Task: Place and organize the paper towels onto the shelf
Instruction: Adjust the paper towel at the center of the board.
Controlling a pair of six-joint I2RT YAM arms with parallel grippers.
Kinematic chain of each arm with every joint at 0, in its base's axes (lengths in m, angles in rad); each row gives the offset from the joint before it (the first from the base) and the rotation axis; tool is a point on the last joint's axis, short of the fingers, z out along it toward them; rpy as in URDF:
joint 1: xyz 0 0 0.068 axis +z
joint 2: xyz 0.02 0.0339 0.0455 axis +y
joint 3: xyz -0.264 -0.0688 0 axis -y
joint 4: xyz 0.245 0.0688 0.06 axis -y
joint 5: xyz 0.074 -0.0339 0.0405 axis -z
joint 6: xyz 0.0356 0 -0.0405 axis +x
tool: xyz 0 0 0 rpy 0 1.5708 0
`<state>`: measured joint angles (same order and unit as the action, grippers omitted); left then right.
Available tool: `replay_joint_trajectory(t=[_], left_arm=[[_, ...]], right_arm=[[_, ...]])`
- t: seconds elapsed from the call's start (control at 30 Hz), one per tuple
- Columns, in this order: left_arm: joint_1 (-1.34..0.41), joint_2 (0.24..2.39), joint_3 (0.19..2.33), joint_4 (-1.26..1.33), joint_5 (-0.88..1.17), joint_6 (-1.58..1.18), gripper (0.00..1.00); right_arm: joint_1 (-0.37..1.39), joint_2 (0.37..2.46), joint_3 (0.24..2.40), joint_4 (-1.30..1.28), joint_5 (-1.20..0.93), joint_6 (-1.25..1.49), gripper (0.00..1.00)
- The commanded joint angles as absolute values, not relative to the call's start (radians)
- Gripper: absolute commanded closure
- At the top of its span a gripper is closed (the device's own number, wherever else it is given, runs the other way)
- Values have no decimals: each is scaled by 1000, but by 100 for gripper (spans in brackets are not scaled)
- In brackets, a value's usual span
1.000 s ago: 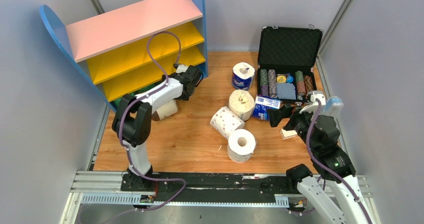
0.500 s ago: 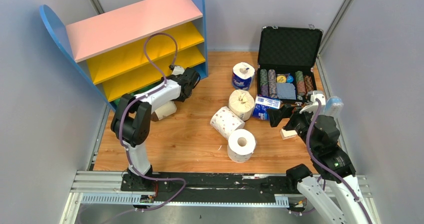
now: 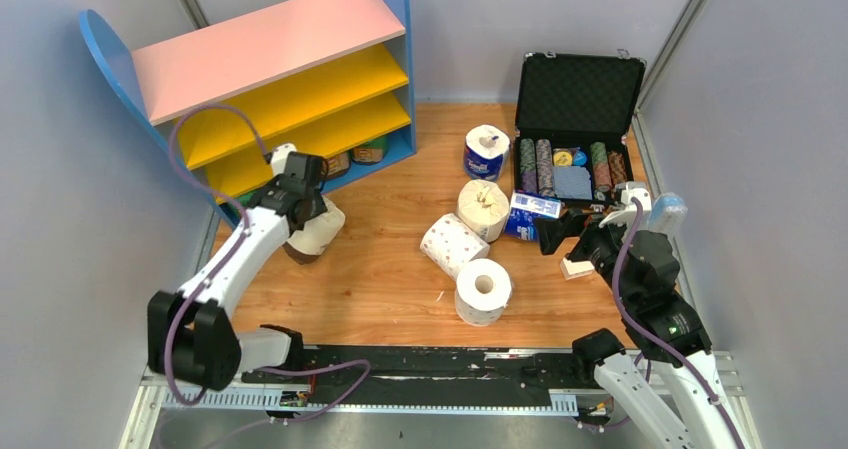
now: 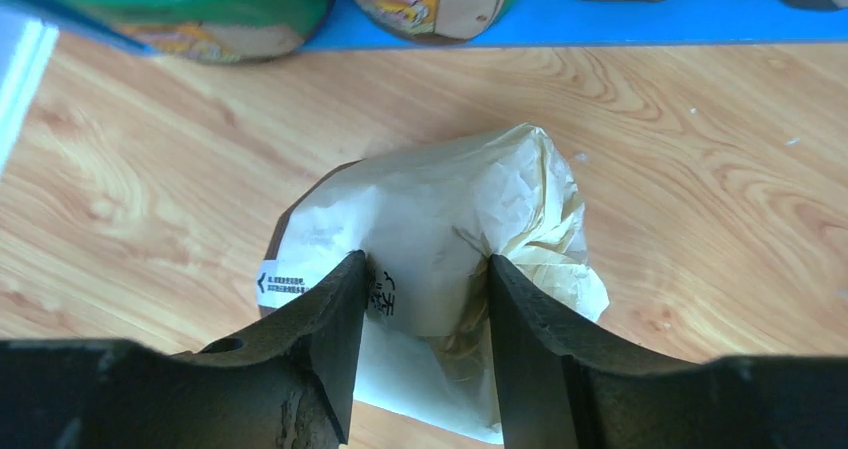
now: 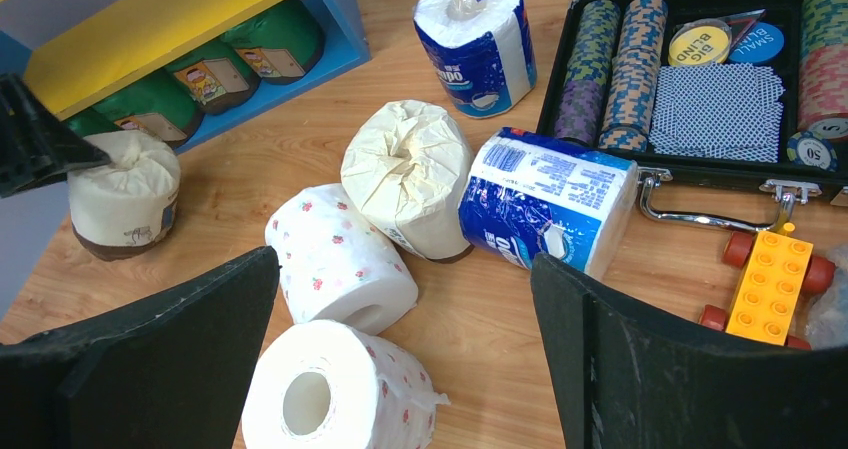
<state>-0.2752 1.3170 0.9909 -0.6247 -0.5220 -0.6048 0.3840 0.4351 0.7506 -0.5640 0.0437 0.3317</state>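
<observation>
**Gripping a cream-wrapped roll in front of the shelf**

Lying on its side on the wooden floor, the cream-wrapped roll has its long axis left-right and its gathered, crinkled wrap pointing right. It sits just in front of the shelf, near the left end of the bottom tier. The left gripper comes down on it from above with a finger on each side, both pressed into the paper. The roll's lower half is hidden behind those fingers in the left wrist view, and the small print on its label is too fine to read.

Green-wrapped rolls lie on the blue bottom board, partly cut off by the yellow board above them.

The right gripper hangs with its fingers spread wide, nothing between them, above the loose pile: a cream roll upright, a blue-white roll on its side pointing left-right, two flower-printed white rolls, one on its side and one upright, and another blue-white roll upright beside the black case
</observation>
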Motion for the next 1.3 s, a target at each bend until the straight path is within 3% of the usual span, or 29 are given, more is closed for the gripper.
replay_joint_trajectory(t=[0.0,0.33,0.53,0.67,0.8,1.03,1.13,1.27], left_arm=[[-194,1125,888,-579,-366,-729,54],[-82,662,574,-620,-302,-922,48],[-77,504,483,-713,-369,-1061,46],[-68,458,411,-637,-304,-1102,48],[-58,532,366,-412,-169,-1045,52],[-55,844,402,-84,50,-924,53],[-55,936,476,-69,108,-836,48],[-57,979,585,-163,69,-727,33]], right_arm=[[388,431,753,-528,50,341,0],[389,437,753,-526,39,342,0],[389,443,753,-526,34,342,0],[388,439,753,-527,34,344,0],[389,435,752,-527,35,344,0],[389,433,752,-527,36,344,0],[388,431,752,-526,40,344,0],[389,434,752,-526,41,344,0]])
